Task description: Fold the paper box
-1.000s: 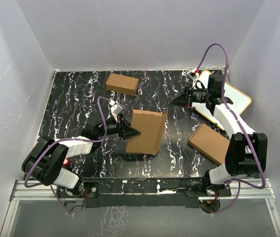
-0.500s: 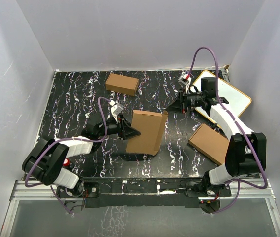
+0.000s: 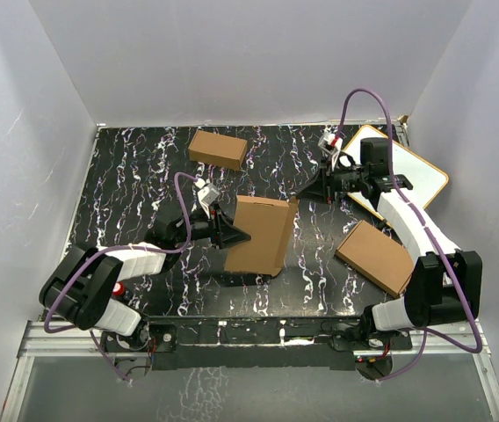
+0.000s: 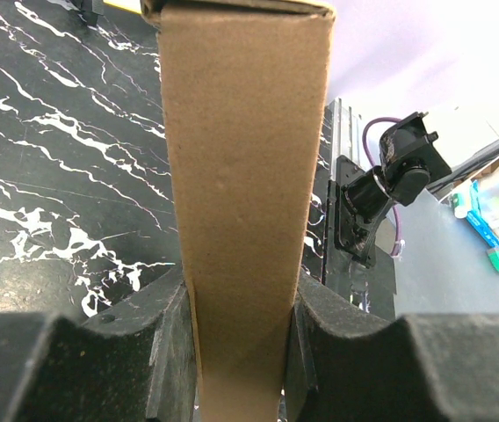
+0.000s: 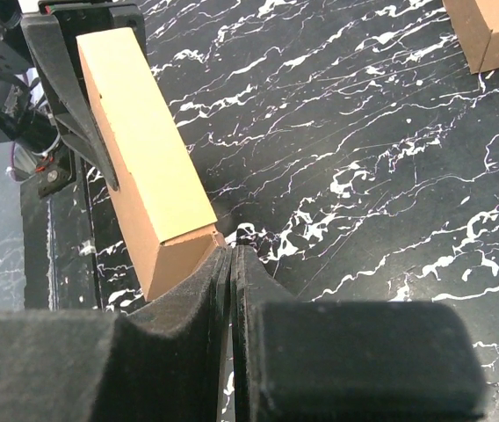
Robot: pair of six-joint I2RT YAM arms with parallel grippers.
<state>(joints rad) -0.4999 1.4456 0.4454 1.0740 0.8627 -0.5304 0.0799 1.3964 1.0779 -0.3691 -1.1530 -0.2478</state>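
The paper box point(image 3: 258, 236) is a thin, flat rectangular mailer of plain brown corrugated cardboard, folded up, with unmarked faces. It is near the middle of the black, white-veined table point(image 3: 144, 176), raised and tilted rather than lying flat, its broad face turned toward the front. Contact of its near edge with the table cannot be confirmed. The left gripper point(image 4: 241, 352) clamps its left narrow side.

No legible txt, labels, brands, nos. or signs in any view, incl. on paper box point(image 3: 258, 236)
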